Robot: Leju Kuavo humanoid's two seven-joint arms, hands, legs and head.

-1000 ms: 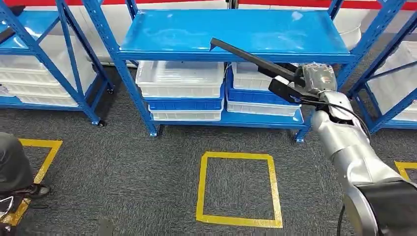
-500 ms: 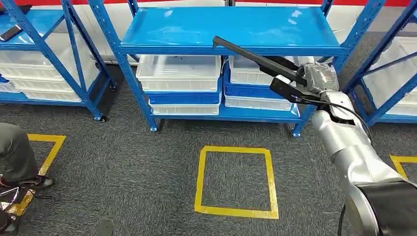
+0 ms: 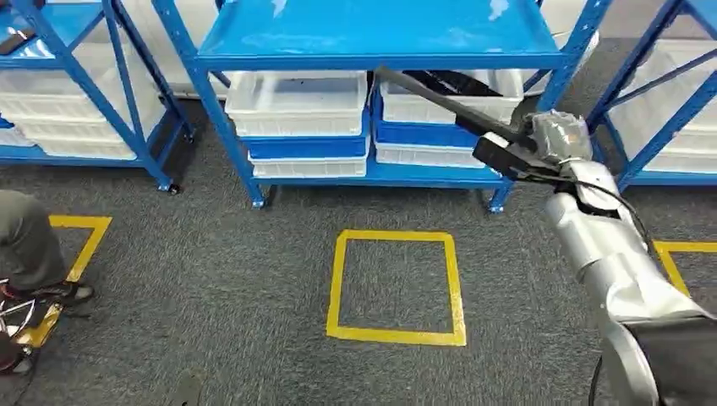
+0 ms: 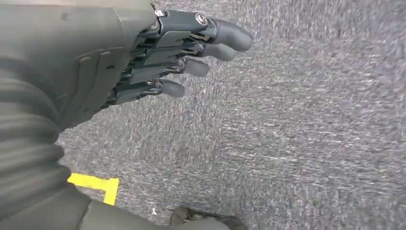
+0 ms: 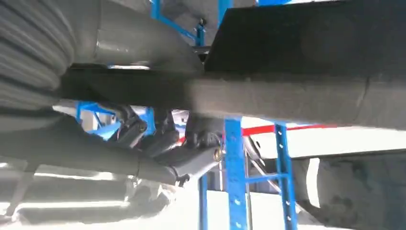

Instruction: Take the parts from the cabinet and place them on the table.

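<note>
The black part (image 3: 440, 100) hides the right hand's fingers (image 3: 500, 157).

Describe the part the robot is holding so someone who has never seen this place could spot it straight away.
Find the middle blue rack straight ahead, with white and blue bins on its lower shelf. In front of its right half, the right hand grips a long black strip that slants up and left toward the shelf edge. It is the long dark bar held in front of the boxy, light bins.

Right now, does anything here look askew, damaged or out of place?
Nothing looks damaged or spilled. The long black part in the right hand juts diagonally in front of the blue shelf; the stacked bins sit square.
</note>
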